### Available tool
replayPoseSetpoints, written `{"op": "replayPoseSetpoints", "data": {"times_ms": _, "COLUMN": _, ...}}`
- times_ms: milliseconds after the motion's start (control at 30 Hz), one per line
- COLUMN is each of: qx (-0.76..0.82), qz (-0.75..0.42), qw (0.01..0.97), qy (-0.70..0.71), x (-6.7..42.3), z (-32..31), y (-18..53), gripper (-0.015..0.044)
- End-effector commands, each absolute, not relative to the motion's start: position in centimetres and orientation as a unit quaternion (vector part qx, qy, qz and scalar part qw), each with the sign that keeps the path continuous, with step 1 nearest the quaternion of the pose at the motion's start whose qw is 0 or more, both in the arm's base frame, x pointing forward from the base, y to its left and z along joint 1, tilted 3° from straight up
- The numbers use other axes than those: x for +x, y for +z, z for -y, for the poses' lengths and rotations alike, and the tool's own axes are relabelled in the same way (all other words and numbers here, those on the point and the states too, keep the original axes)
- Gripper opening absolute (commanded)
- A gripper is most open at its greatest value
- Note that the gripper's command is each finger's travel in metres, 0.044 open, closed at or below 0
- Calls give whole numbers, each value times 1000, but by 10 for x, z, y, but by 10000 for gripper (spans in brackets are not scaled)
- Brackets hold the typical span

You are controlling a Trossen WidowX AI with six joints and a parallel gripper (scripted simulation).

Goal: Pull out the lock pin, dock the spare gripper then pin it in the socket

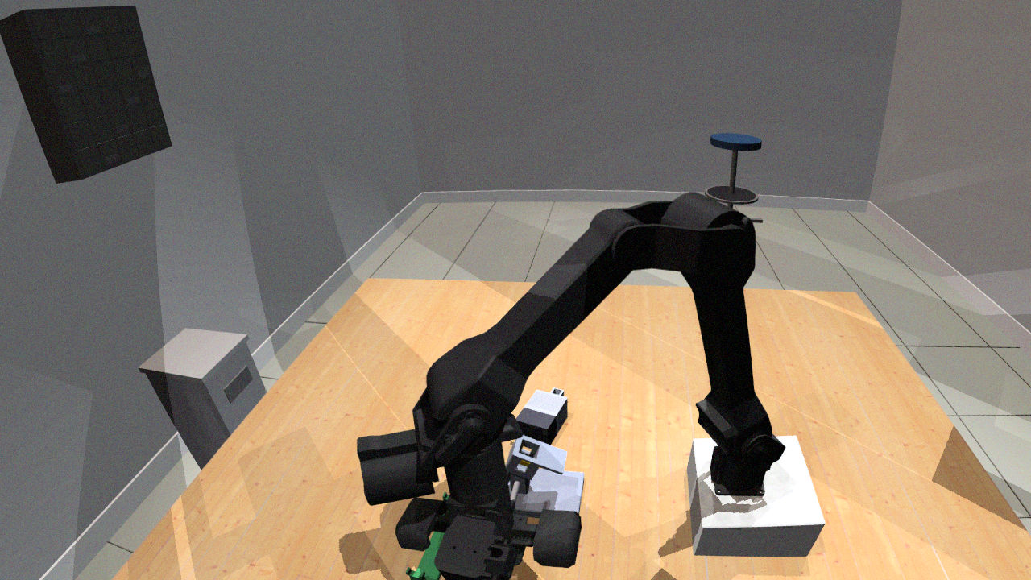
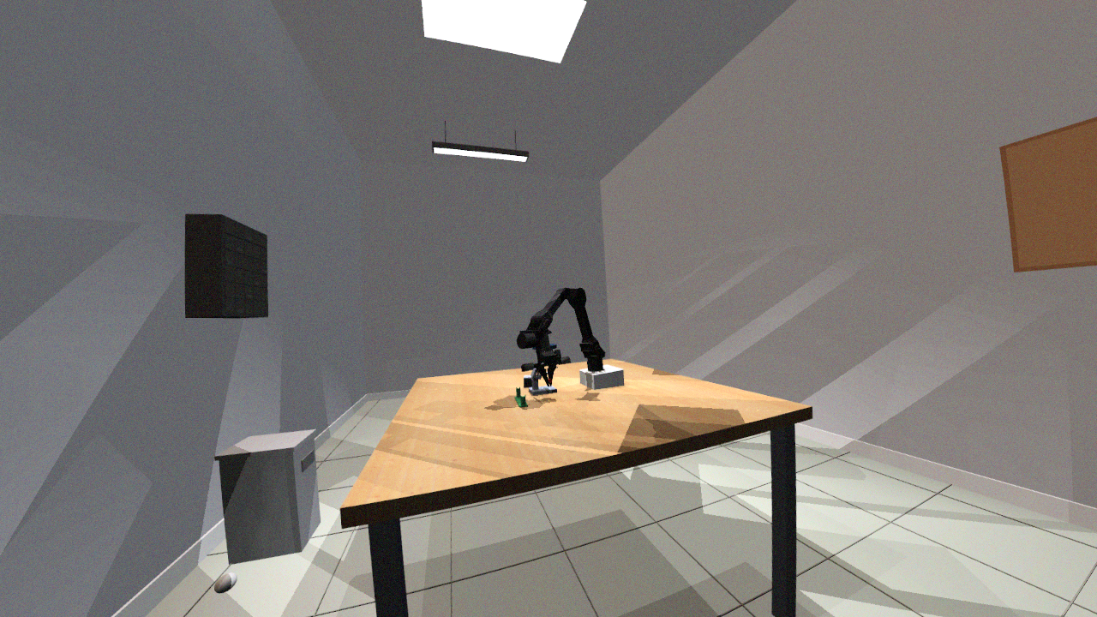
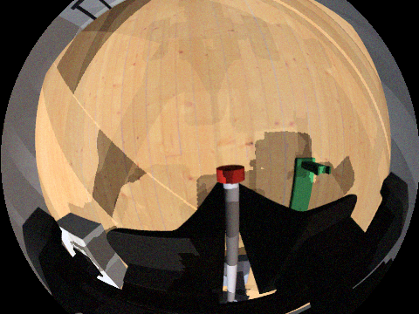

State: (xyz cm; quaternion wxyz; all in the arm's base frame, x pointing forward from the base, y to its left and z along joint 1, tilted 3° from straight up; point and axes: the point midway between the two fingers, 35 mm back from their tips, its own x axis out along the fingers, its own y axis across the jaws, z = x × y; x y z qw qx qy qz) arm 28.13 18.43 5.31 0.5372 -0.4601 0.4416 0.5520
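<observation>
The gripper [image 3: 233, 239] is closing almost fully on the pin [image 3: 232, 221], pinching its grey shaft between dark fingers so the red cap [image 3: 230, 174] is sticking out past the tips toward 12 o'clock in the wrist view; holding it by the shaft seems to be leaving the cap free, and the pin appears to be out of its socket and carried over the table [image 3: 204, 76]. The green pin rest [image 3: 304, 183] is lying on the wood at about 2 o'clock from the pin, just beside the fingers but not touching them, probably waiting for the pin. In the top view the grey mount [image 1: 545, 461] is sitting at 3 o'clock of the wrist, partly hidden by the arm [image 1: 562, 288], so I cannot tell whether its socket is showing clear. The arm is bending over from its white base block [image 1: 800, 519], which is standing well apart at 3 o'clock. Off the table, a grey cabinet [image 1: 198, 374] and a blue stool [image 1: 735, 141] are standing far off and not interfering. The pin likely needs parking somewhere that does not block the spare gripper
</observation>
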Motion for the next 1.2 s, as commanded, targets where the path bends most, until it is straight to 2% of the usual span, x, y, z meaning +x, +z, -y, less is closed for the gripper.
{"op": "replayPoseSetpoints", "data": {"times_ms": 0, "qx": -461, "qz": -440, "qw": 539, "qy": 551, "x": 282, "z": -184, "y": 61, "gripper": 0}}
{"op": "replayPoseSetpoints", "data": {"times_ms": 667, "qx": -457, "qz": -452, "qw": 527, "qy": 555, "x": 274, "z": -181, "y": 72, "gripper": 0}}
{"op": "replayPoseSetpoints", "data": {"times_ms": 1167, "qx": -452, "qz": -458, "qw": 535, "qy": 548, "x": 315, "z": -199, "y": 83, "gripper": 0}}
